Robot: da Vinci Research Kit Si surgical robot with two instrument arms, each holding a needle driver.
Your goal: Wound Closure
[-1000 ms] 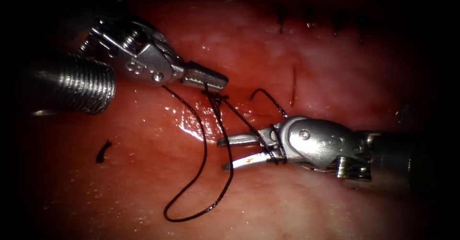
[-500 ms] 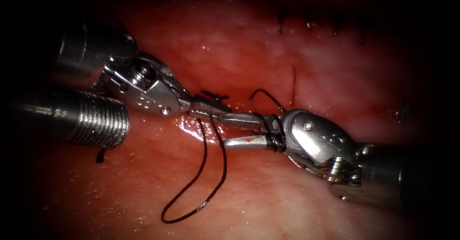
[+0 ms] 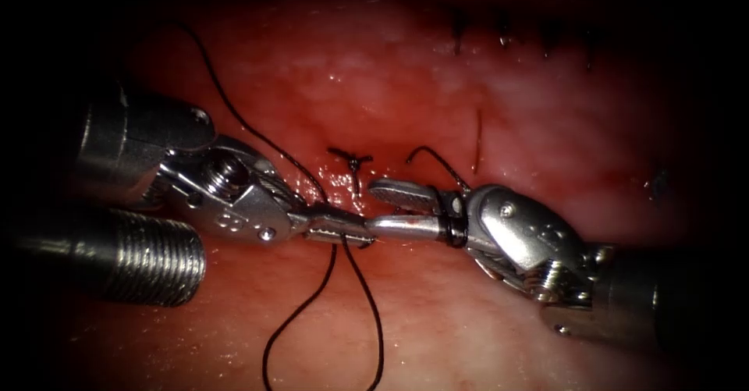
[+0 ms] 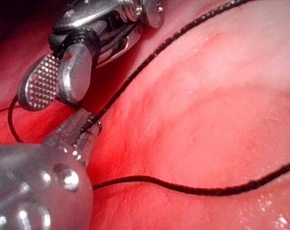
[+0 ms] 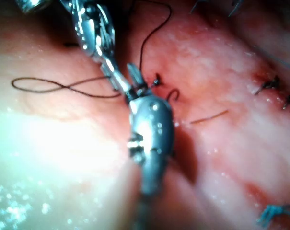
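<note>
**Thread held beside the knot**

Wet red tissue (image 3: 437,87) is seen under both tools. Black thread (image 3: 367,297) is grasped by the clenched left gripper (image 3: 343,231), just below a knot (image 3: 353,159). The right gripper (image 3: 390,207) is spread and holds nothing, thread being wrapped around its base.

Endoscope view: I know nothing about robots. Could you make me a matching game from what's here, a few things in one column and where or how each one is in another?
Things:
1. left tool
2. right tool
3. knot
4. finished stitches

States:
a. jaws open, thread wound around its neck
b. in a row far up the tissue
c. jaws shut on the thread
d. on the tissue just above where the tool tips meet

Pairs: 1-c, 2-a, 3-d, 4-b
</note>
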